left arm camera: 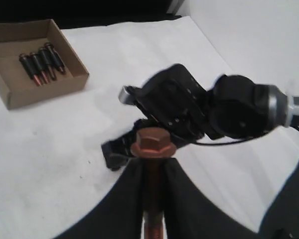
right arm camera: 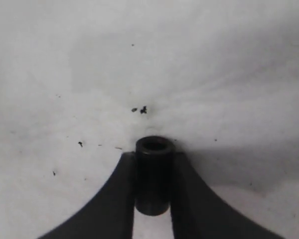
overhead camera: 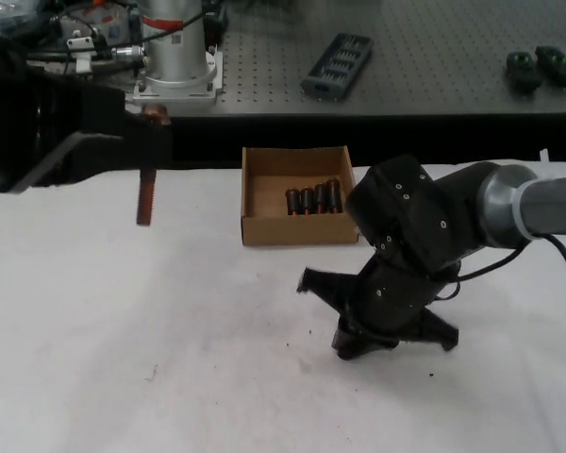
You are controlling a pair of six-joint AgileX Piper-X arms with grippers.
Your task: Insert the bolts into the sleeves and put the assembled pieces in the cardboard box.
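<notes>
While the left pincer is shut tight on the shaft of a copper bolt, the right pincer is closed around a short black sleeve. So each arm has one half of a piece. The step in hand is joining them, because the bolt is not yet in the sleeve.

In the high view the bolt hangs down in the air over the far left part of the white desk. The right pincer is low down near the desk, well apart from the bolt. The sleeve's open hole faces up toward the right wrist camera. I think the sleeve rests on the desk, but the view is too close to be sure.

The cardboard box stands at the back of the desk, between the two arms. Four finished pieces lie side by side inside it.

Next, the two arms need to come together. The tip of the bolt has to line up with the hole in the sleeve, so one of the two has to turn. Then the bolt can slide in straight. A tilted bolt could bump the rim and get stuck. After that the joined piece goes in the box beside the other four.
</notes>
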